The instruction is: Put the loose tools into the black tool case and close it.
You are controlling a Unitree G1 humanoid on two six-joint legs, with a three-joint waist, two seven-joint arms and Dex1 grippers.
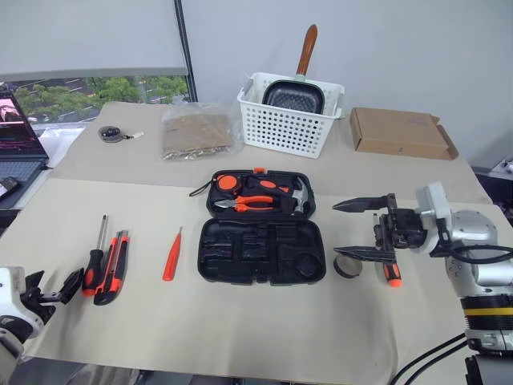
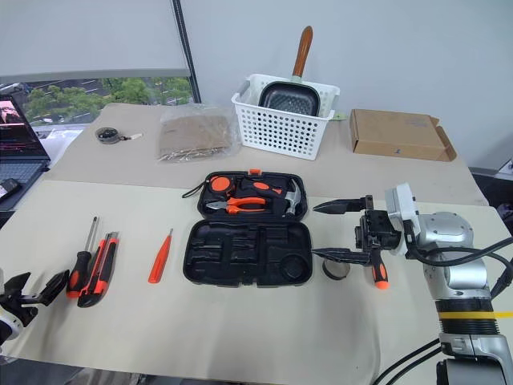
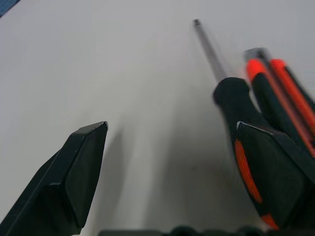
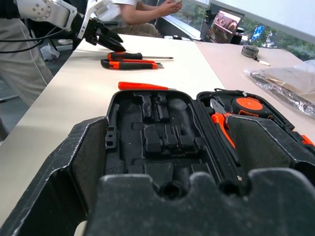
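The left tool (image 1: 58,288) is seen low at 8 o'clock on the beige tabletop (image 1: 240,321), its fingers spread wide and empty, just beside the black-and-orange-handled steel screwdriver (image 1: 96,261) and the orange-black utility knife (image 1: 113,266) (these two lie side by side). A thin all-orange pen-like tool (image 1: 171,254) lies nearer the centre. The flat black plastic tool case (image 1: 260,227) is found open at the centre. At 3 o'clock the right tool (image 1: 353,229) is held wide open, gripping nothing, above a short orange-and-black-handled screwdriver (image 1: 391,273).
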